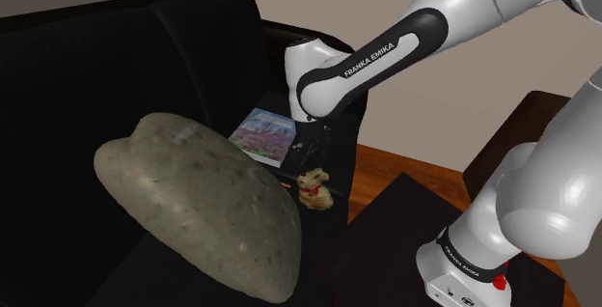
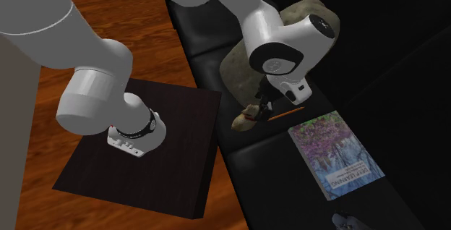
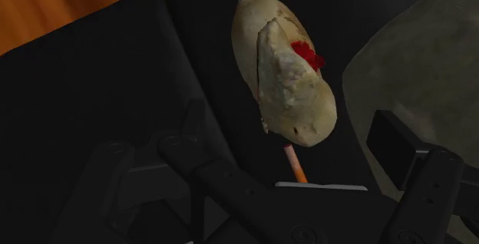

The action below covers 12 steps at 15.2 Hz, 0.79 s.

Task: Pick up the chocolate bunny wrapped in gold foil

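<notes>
A pale gold chocolate bunny (image 3: 288, 74) with a red collar sits on a black sofa (image 1: 116, 54) seat, beside a grey stone (image 1: 193, 199). The black pincer (image 3: 288, 146) hangs just above it with its fingers apart. The bunny lies ahead between them, and its long axis seemingly runs crosswise to their closing line.

A sofa (image 1: 116, 54) stands on the floor (image 2: 108, 19). The stand (image 2: 137, 171) is on the floor just beside the sofa's seat edge. In the shoulder view, a stone (image 1: 203, 199) lies on the seat at the left. A book (image 1: 262, 131) lies flat behind the stone and to its right. The bunny (image 1: 314, 187) is in front of the book and right of the stone, near the seat edge that faces the stand. A pencil (image 2: 289, 111) lies on the seat between stone and book, just beside the bunny. The gripper (image 1: 314, 155) hangs just above the bunny.
</notes>
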{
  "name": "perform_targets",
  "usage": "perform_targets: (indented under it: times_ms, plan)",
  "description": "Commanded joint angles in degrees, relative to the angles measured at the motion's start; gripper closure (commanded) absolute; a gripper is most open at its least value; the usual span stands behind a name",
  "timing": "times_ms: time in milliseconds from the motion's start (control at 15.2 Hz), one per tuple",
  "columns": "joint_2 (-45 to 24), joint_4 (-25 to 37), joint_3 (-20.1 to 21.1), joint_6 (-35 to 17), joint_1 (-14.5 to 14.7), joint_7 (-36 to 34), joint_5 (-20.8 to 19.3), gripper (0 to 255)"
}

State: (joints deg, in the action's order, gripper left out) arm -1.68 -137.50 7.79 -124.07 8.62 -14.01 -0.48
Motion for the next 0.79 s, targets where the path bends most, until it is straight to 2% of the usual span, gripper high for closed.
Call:
perform_targets:
  times_ms: [0, 594, 660, 726]
  plan:
    - [-4.5, 1.9, 0.5, -2.1, 0.5, -0.7, -0.4, 0]
    - [-9.6, 1.2, 0.2, -7.8, 0.7, -1.4, -1.4, 0]
    - [-9.6, 1.2, 0.2, -7.8, 0.7, -1.4, -1.4, 255]
    - [-9.7, 1.2, 0.2, -7.8, 0.7, -1.5, -1.4, 255]
